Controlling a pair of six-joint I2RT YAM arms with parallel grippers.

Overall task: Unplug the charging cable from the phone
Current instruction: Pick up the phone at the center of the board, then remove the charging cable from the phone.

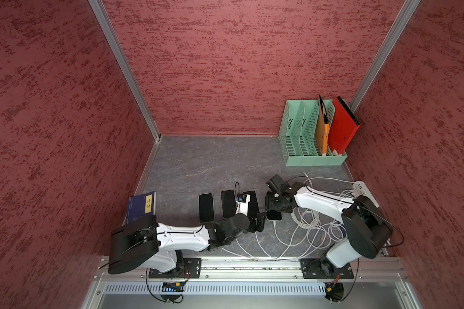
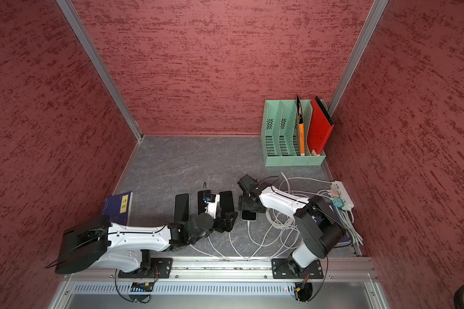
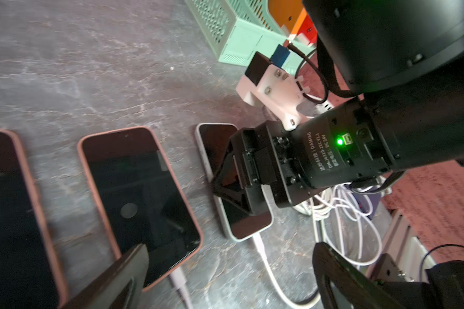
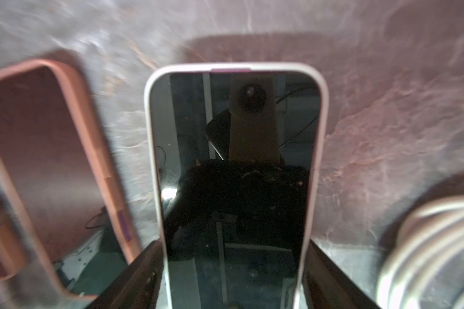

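Note:
A white-cased phone (image 1: pixel 274 215) (image 3: pixel 249 227) (image 4: pixel 233 160) lies screen up at the right end of a row of phones. A white charging cable (image 3: pixel 259 246) (image 1: pixel 275 227) is plugged into its near end. My right gripper (image 1: pixel 273 207) (image 3: pixel 233 184) (image 4: pixel 232 244) reaches down over this phone, a finger pressed on each long edge. My left gripper (image 1: pixel 257 222) (image 3: pixel 229 251) hangs open well above the table near that plug, touching nothing. The pink-cased phone (image 3: pixel 140 198) beside it has a cable (image 3: pixel 180 283) of its own plugged in.
Two more dark phones (image 1: pixel 206 207) (image 1: pixel 228 203) lie further left. A blue book (image 1: pixel 142 206) sits at the left wall. Tangled white cables (image 1: pixel 311 224) run to a power strip (image 1: pixel 364 191) on the right. A green file rack (image 1: pixel 314 159) stands at the back right.

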